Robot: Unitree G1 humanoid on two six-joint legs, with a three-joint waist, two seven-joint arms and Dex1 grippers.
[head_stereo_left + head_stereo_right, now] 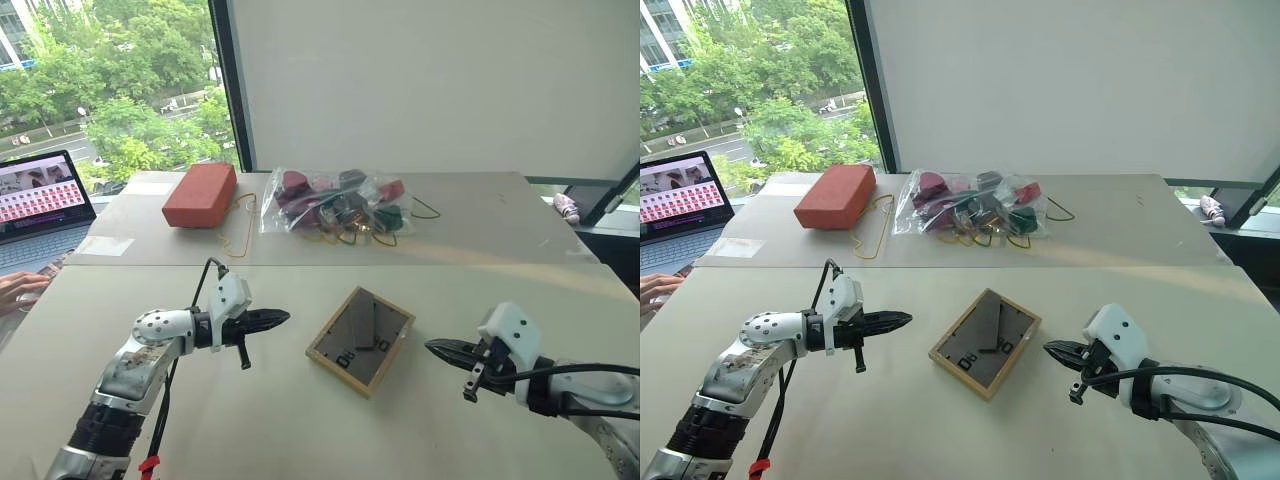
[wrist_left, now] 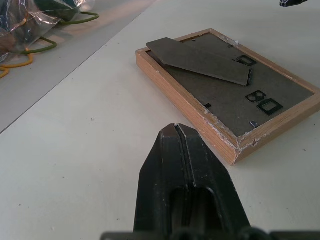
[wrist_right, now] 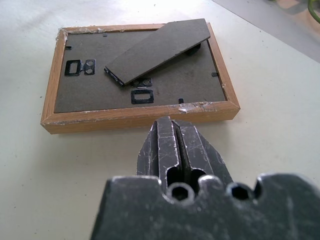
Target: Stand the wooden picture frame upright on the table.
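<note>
Wooden picture frame (image 1: 360, 340) lies flat, face down, on the near part of the pale bench (image 1: 300, 430), with its dark backboard (image 3: 140, 80) turned up and the prop leg (image 3: 157, 50) lying almost flat against that board, a little raised at its free end. Taking the frame as the landmark, the left pincer (image 1: 278, 319) hangs near its left side and the right pincer (image 1: 437, 349) near its right side, both pointing inward to it and neither one touching it; the frame is between the two. Both pincers have their black fingers pressed together and hold nothing. Well behind the frame, on the far part of the bench, sit a red-orange block (image 1: 200, 194) and a clear bag of small things (image 1: 335, 203). I judge that the frame is light and stiff, so it should tip up easily but may also slide on the smooth bench when it is pushed from one side only. The wooden rim looks chipped at the corners, and the face underneath may carry glass, so it is better not to drop it. A good hold seems to be across the wooden rim on two opposite edges, while the thin leg, probably weak at its hinge, should only be swung out gently.
</note>
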